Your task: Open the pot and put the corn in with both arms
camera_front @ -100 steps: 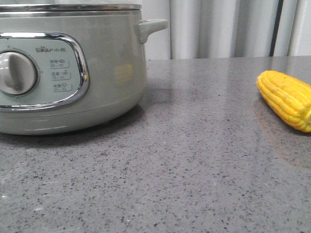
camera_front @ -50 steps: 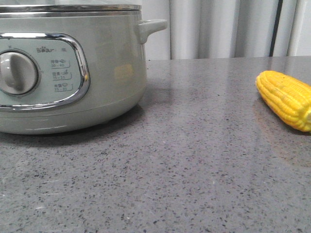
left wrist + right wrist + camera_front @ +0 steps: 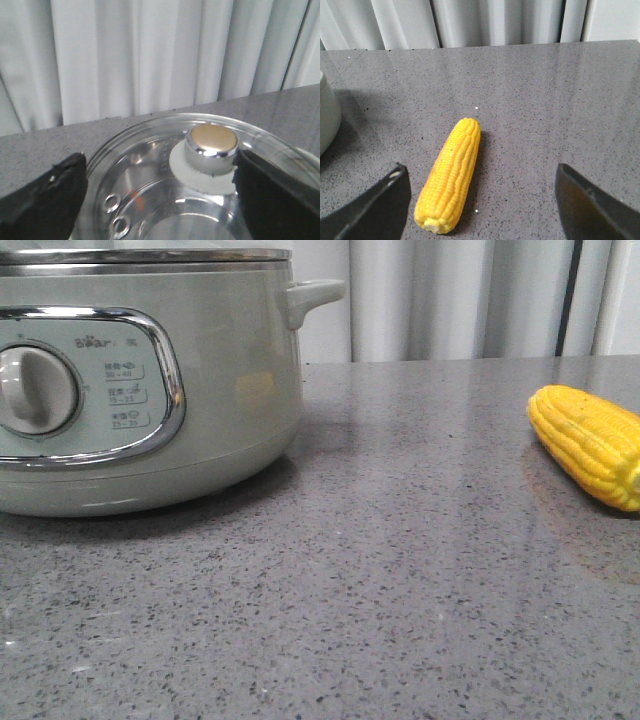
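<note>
The pale grey-green pot (image 3: 200,390) with its Bear dial panel stands at the left of the front view, its glass lid (image 3: 150,155) on it. The lid's chrome knob (image 3: 211,146) lies between my left gripper's fingers, close to one finger (image 3: 270,195). My left gripper (image 3: 160,197) is open above the lid. The yellow corn (image 3: 592,443) lies on the counter at the right edge of the front view. In the right wrist view the corn (image 3: 451,176) lies between the fingers of my open right gripper (image 3: 482,202), nearer one finger (image 3: 375,210). Neither gripper shows in the front view.
The grey speckled counter (image 3: 400,570) stretches between pot and corn. White curtains (image 3: 460,300) hang behind the counter's far edge. The pot's side handle (image 3: 312,297) sticks out toward the corn. The pot's edge (image 3: 326,120) shows in the right wrist view.
</note>
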Controlling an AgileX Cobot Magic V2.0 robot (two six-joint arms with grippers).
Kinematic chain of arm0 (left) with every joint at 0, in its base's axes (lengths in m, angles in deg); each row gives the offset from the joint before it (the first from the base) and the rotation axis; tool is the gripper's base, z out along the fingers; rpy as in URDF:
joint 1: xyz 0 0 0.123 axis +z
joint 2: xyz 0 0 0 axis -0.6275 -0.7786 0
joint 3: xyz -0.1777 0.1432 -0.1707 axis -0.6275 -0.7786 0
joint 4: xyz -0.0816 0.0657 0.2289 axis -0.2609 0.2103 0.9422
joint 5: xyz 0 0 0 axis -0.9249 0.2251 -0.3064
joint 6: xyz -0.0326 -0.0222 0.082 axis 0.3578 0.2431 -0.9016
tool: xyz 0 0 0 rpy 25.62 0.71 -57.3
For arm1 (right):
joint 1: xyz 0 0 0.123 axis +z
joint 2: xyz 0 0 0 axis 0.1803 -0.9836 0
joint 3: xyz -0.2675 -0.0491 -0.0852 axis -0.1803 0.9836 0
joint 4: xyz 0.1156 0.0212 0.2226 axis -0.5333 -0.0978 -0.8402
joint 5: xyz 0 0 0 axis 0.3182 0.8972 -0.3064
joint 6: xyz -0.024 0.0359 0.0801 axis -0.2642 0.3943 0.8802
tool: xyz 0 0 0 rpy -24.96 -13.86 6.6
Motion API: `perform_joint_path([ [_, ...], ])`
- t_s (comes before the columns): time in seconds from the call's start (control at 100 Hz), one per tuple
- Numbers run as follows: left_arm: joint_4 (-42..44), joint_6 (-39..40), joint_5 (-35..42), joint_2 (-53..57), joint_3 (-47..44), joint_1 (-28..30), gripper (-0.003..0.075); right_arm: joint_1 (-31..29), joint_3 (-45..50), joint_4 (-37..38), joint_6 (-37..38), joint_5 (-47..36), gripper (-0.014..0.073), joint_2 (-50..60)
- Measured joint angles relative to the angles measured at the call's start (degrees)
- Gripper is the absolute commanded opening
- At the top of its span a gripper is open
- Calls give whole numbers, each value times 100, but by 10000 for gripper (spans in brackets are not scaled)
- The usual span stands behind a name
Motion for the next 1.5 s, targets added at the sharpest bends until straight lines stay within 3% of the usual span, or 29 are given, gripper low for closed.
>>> perform_joint_path([
  [0.27, 0, -25, 895, -1237, 326, -759, 555, 0, 0, 0, -14, -80, 523, -32],
  [0.67, -255, 52, 1640, -2274, 487, -836, 552, 0, 0, 0, -17, -82, 523, -37],
  [0.76, -280, 52, 1709, -2338, 499, -836, 496, 0, 0, 0, -17, -82, 523, -37],
  [0.91, -268, 52, 1732, -2354, 531, -864, 288, 0, 0, 0, -17, -92, 523, -37],
  [1.03, -229, 52, 1732, -2354, 541, -897, 184, 0, 0, 0, -17, -92, 523, -37],
  [1.17, -229, 55, 1732, -2354, 557, -897, 145, 0, 0, 0, -28, -92, 523, -37],
  [1.5, -291, 55, 1214, -2067, 1141, -840, 144, 0, 0, 0, -28, -92, 523, -37],
])
